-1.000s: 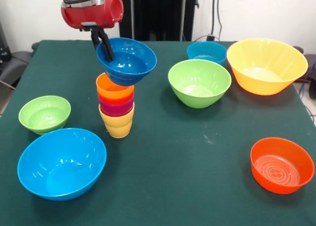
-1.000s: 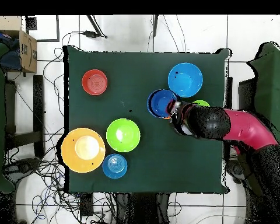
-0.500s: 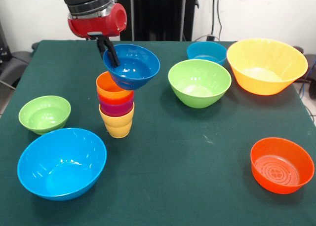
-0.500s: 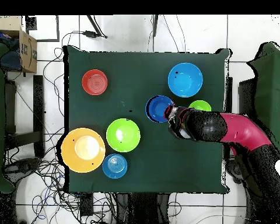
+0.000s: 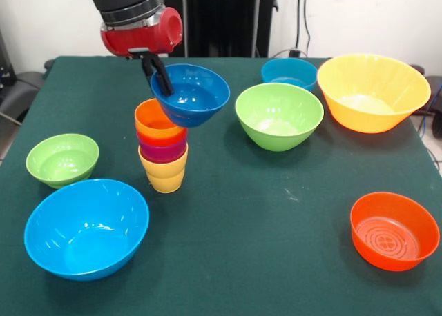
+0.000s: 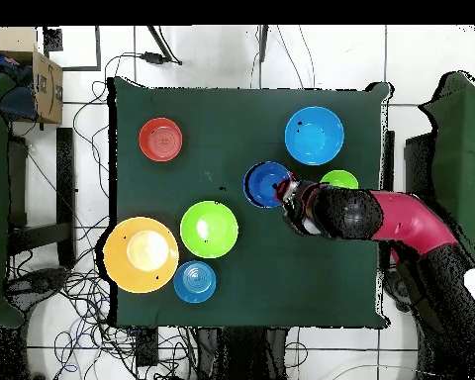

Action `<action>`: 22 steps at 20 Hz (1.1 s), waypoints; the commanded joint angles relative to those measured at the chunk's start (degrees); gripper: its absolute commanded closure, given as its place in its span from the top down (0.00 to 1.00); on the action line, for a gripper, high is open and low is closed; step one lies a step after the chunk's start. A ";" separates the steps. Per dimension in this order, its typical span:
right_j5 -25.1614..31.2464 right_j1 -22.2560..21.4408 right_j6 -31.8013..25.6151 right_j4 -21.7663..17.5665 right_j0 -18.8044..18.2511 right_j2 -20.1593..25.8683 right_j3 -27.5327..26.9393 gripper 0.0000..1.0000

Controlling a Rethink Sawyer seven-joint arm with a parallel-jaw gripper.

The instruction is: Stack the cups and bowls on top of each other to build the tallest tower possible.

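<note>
1. Nearest the front camera, the large light blue bowl (image 5: 86,228) sits on the table (image 5: 262,212).
2. Behind it stands the tower (image 5: 162,147) of cups.
3. My gripper (image 5: 158,73) is clamped on the dark blue bowl (image 5: 190,95)'s rim, held tilted above and just beside the tower's top.

Tower (image 5: 163,150): worktop's left-centre. Bowl (image 5: 190,94) held above it. Two bowls (image 5: 86,226) at near-left corner; three (image 5: 373,92) at far-right; one (image 5: 394,230) near-right.

You see a green tablecloth (image 5: 262,192) below the pincer, cardboard box (image 6: 46,87) and floor cables (image 6: 83,139) well away from it
</note>
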 commanded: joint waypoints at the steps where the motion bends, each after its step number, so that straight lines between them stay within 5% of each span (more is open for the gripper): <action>1: 1.73 1.32 -13.30 -4.56 0.09 2.00 2.15 0.00; 22: 2.82 3.13 -14.78 -4.87 -3.74 5.14 3.67 0.00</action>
